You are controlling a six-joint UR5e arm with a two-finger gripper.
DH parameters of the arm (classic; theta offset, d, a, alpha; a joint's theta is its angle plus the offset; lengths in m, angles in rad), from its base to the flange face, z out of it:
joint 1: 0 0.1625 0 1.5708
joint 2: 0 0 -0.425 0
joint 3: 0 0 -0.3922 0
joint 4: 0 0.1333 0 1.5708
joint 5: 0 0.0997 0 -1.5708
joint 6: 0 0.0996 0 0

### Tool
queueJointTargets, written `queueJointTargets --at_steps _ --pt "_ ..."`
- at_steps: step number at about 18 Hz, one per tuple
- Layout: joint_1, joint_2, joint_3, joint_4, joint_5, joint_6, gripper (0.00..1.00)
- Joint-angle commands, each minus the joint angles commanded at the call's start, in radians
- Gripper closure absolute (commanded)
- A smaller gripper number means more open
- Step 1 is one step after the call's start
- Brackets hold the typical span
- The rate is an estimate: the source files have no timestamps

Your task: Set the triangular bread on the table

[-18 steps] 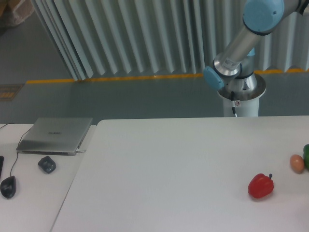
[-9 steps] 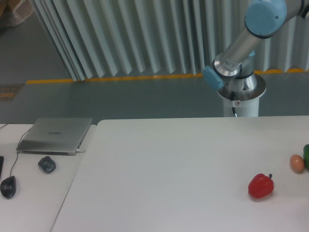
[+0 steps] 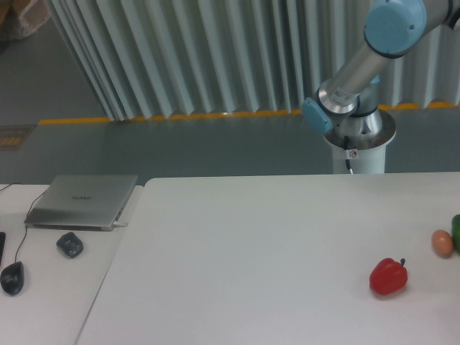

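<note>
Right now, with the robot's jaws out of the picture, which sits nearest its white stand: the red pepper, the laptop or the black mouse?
The jaws are out of view, so this is ranked from the stand.
1. Red pepper, front right on the table.
2. Laptop, back left on the side desk.
3. Black mouse, far left edge.

My big blue elbow joint [image 3: 394, 25] at the top, toward one o'clock, has slid a little way toward three o'clock since a second ago. My silver arm tube [image 3: 357, 68] under it leans a bit more that way now. In the last half second my arm has hardly moved at all.
</note>
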Motion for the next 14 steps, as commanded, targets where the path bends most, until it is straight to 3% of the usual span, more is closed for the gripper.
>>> queueJointTargets --at_steps 2,6,9,14 --pt "0.0 0.008 0.014 -0.021 0.021 -0.002 1.0" --pt "-0.011 0.034 0.067 -0.161 0.025 -0.023 1.0" --pt "-0.014 0.051 0.072 -0.195 0.015 -0.034 1.0" --pt "-0.017 0.103 0.078 -0.276 -0.113 -0.063 1.0"
